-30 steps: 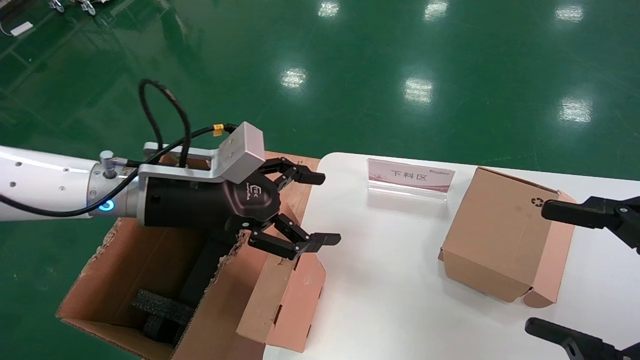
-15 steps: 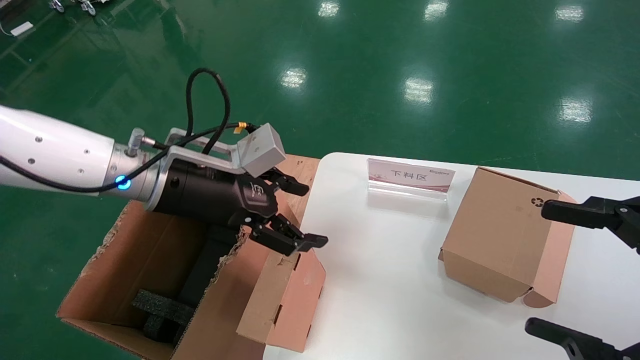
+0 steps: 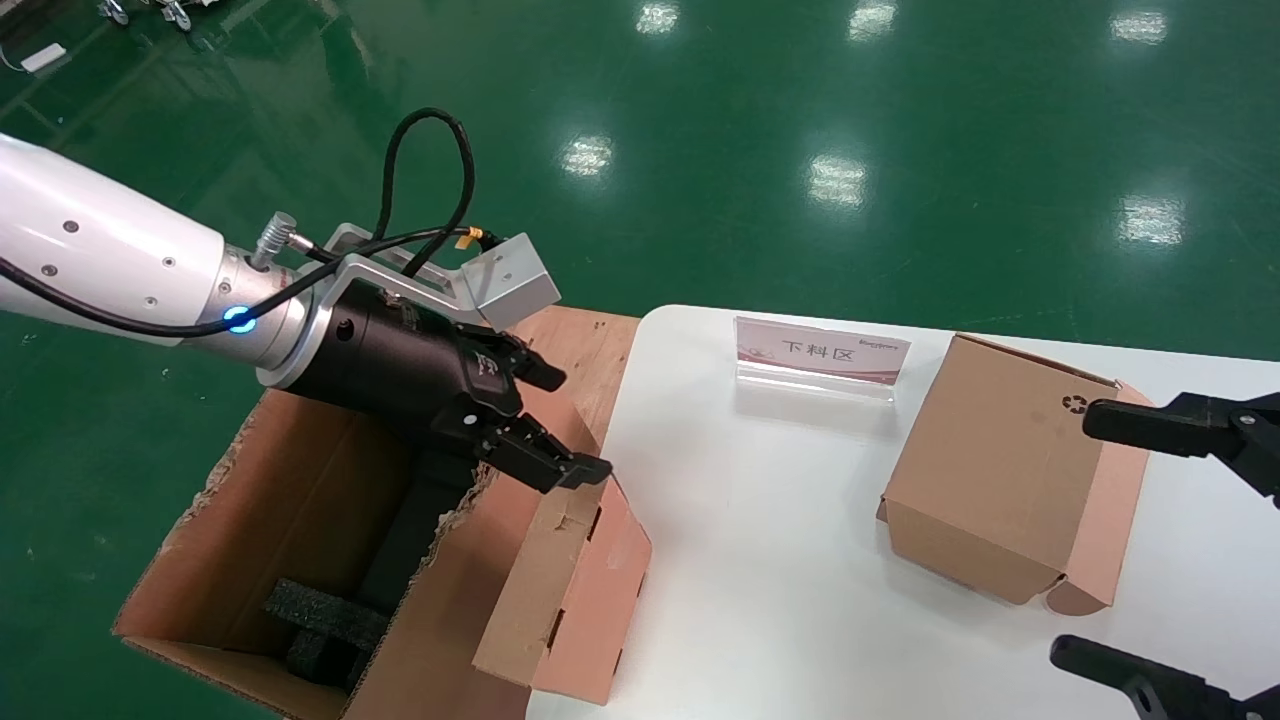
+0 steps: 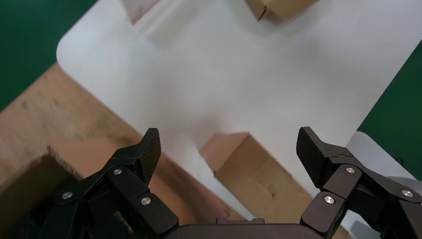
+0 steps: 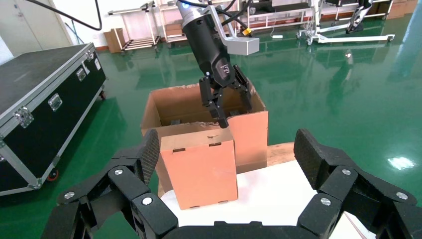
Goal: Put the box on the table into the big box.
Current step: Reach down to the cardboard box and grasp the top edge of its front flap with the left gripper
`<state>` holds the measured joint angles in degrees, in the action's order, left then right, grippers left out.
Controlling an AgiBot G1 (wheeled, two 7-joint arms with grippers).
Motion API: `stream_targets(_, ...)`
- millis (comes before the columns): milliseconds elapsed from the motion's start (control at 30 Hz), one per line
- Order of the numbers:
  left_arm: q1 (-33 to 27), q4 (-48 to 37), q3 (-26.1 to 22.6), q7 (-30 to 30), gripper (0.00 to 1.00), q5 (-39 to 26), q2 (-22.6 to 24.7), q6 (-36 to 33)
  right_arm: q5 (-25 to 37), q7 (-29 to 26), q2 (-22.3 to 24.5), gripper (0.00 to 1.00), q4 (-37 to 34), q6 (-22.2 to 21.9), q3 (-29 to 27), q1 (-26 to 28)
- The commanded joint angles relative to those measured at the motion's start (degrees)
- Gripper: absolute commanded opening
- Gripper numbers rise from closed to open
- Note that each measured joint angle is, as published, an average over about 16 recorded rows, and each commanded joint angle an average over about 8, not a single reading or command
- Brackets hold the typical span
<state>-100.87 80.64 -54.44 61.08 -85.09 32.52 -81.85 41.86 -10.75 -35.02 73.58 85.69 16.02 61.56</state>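
The big box, a torn corrugated carton with black foam blocks inside, stands beside the white tabletop. At the tabletop's edge, against that carton, we see the small plain box. Our left pincer hangs just above it, spread wide and holding nothing. Our right pincer waits wide open near the recycling-marked box.
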Motion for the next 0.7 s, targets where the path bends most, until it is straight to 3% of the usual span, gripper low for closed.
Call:
stream_targets(33, -1.7, 0.1, -2.0, 1.5, 1.00, -0.3, -0.1, -0.4, 0.0, 0.0, 0.0, 1.00, 0.0, 0.0, 0.0, 0.0)
stream_targets(700, -17.3, 1.0, -25.6, 16.9, 1.00, 1.3, 5.4, -4.0, 0.0, 0.0, 0.0, 1.00, 0.0, 0.0, 0.0, 0.0)
